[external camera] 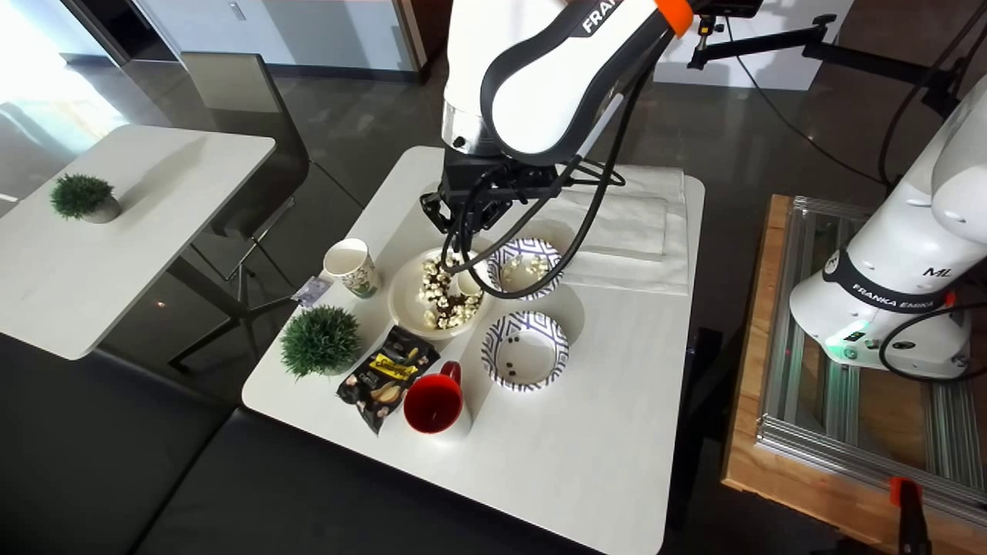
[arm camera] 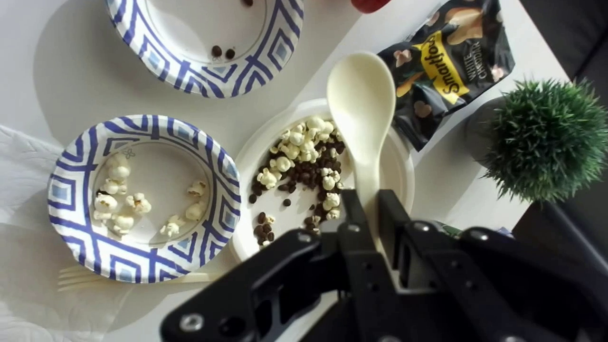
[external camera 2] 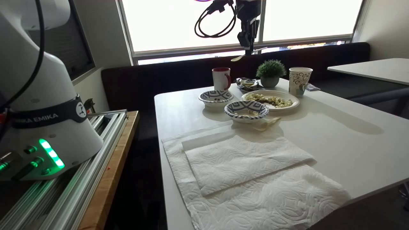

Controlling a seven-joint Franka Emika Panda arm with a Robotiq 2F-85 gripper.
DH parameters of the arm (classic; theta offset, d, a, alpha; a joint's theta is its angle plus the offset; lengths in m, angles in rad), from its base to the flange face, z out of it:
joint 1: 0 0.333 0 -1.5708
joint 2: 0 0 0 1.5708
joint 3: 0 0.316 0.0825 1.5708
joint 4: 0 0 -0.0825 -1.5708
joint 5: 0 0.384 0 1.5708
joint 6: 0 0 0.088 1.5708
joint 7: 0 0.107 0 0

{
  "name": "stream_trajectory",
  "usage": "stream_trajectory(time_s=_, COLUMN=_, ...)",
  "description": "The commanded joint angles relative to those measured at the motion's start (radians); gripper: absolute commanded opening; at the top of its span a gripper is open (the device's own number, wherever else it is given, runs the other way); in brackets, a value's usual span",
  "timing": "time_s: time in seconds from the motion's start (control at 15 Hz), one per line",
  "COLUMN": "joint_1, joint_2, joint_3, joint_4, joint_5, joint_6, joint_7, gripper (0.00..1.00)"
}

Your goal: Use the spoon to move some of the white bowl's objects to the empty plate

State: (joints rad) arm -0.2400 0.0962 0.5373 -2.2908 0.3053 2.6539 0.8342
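Some paper [arm camera: 23, 180] lies at the far left of the wrist view. Just beside it sits a striped bowl [arm camera: 161, 178] with a few pieces of popcorn [arm camera: 137, 203] inside. A pale fork [arm camera: 194, 278] pokes out at the low edge of this bowl, which hides the fork's middle. Up and to the right is one more striped bowl [arm camera: 199, 21], with a few brown bits [arm camera: 216, 51] in it; the view cuts off its top. Next comes the white bowl [arm camera: 290, 216], close by the first striped one. It holds a heap [arm camera: 306, 171] of popcorn and brown bits. The spoon [arm camera: 365, 142] is up in the air, well above the table [external camera: 594, 447], and its round end shows in front of the white bowl's rim. The gripper [arm camera: 372, 209] has it: two black fingers pinch the handle from both sides. At the top edge, a red piece of the mug [arm camera: 370, 4] peeks in. Then comes a black bag [arm camera: 449, 66] with yellow on it. Last, at the right, stands a green plant [arm camera: 551, 137] in a gray pot [arm camera: 479, 128].
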Motion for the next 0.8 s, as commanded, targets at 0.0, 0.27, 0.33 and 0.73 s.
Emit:
stream_trajectory(time_s=0.0, joint_1=0.173, joint_2=-0.008, joint_3=-0.174, joint_4=-0.001, joint_5=0.031, joint_6=-0.007, joint_7=-0.024, gripper=0.13)
stream_trajectory(time_s=0.27, joint_1=0.211, joint_2=-0.008, joint_3=-0.194, joint_4=-0.011, joint_5=-0.023, joint_6=-0.018, joint_7=-0.004, gripper=0.03)
stream_trajectory(time_s=0.33, joint_1=0.222, joint_2=-0.013, joint_3=-0.22, joint_4=-0.006, joint_5=-0.059, joint_6=-0.057, joint_7=0.005, gripper=0.03)
stream_trajectory(time_s=0.73, joint_1=0.244, joint_2=-0.026, joint_3=-0.426, joint_4=0.043, joint_5=-0.137, joint_6=-0.266, joint_7=-0.048, gripper=0.03)
